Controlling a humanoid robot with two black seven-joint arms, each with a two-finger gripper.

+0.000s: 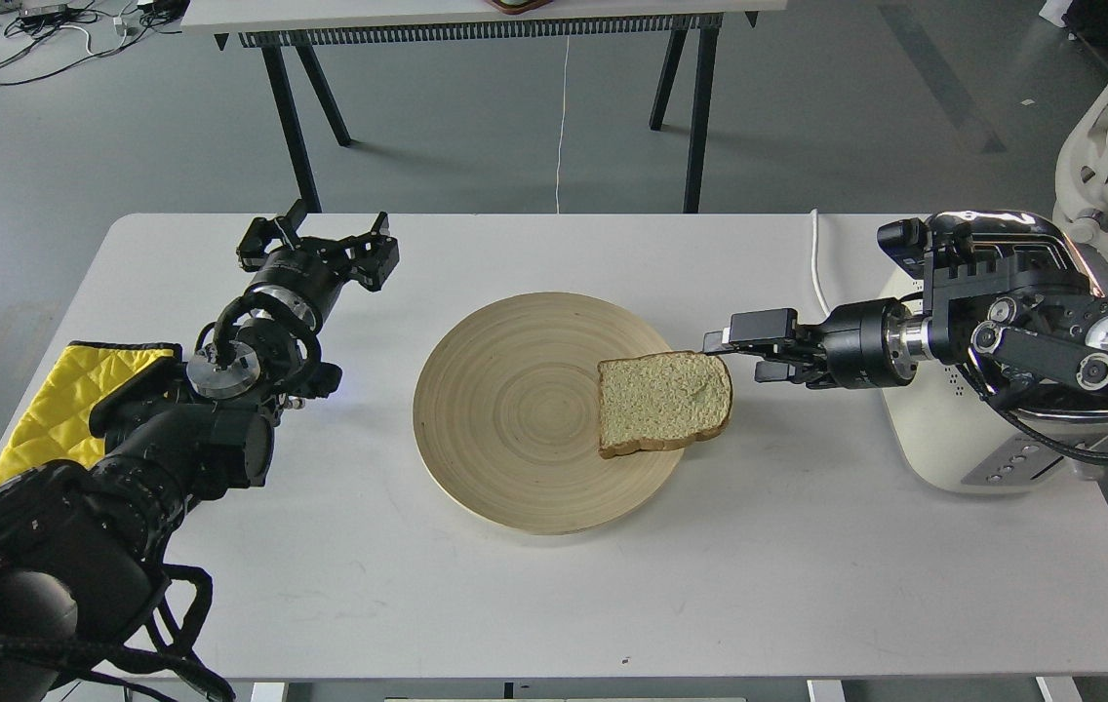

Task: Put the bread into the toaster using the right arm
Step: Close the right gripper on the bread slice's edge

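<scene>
A slice of pale tan bread lies flat on the right side of a round wooden plate, its right corner hanging over the rim. The cream-white toaster with a chrome top stands at the table's right edge, partly hidden by my right arm. My right gripper points left, low over the table, open and empty, its fingertips just at the bread's upper right corner. My left gripper is open and empty at the far left of the table, well away from the plate.
A yellow quilted cloth lies at the table's left edge under my left arm. A white cord runs from the toaster over the back edge. A second table's black legs stand behind. A white chair is at the far right.
</scene>
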